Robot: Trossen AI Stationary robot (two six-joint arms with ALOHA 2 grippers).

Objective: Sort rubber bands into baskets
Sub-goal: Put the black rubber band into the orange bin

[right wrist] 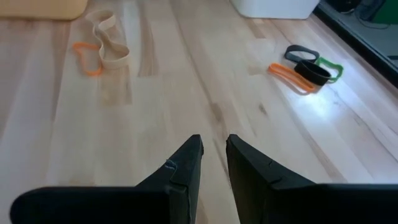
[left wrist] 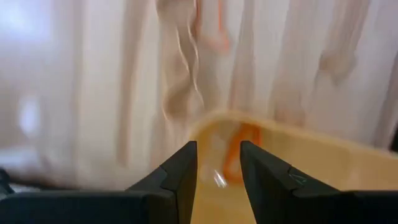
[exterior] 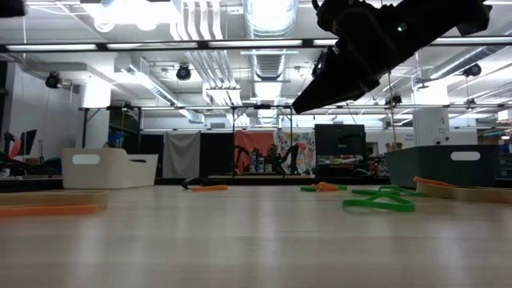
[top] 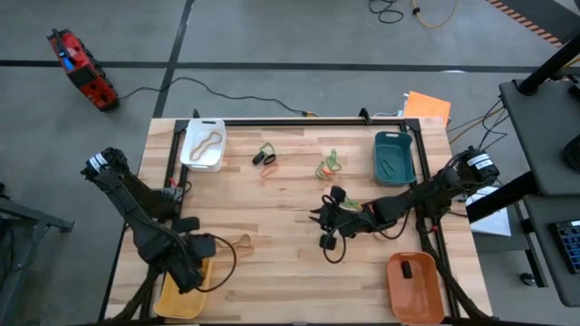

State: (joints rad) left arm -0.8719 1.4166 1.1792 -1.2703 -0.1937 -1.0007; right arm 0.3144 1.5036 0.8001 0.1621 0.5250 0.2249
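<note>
My left gripper [top: 201, 270] hangs open over the yellow basket [top: 186, 292], in which an orange rubber band [left wrist: 239, 149] lies; nothing is between its fingers [left wrist: 219, 165]. My right gripper [top: 317, 215] hovers over the table's middle with its fingers [right wrist: 214, 152] a little apart and nothing between them. A tan and an orange band [top: 243, 242] lie flat near the yellow basket. Black, green and orange bands [top: 265, 157] and a green and orange pair [top: 329, 165] lie at the far middle. The white basket [top: 203, 145] holds a tan band, and the teal basket [top: 393, 156] a green one.
The orange basket [top: 415, 285] stands at the near right with a dark thing in it. A green band [exterior: 378, 204] lies on the wood below my right arm [exterior: 352, 56]. Black cables run along the table's far edge and beside the arms.
</note>
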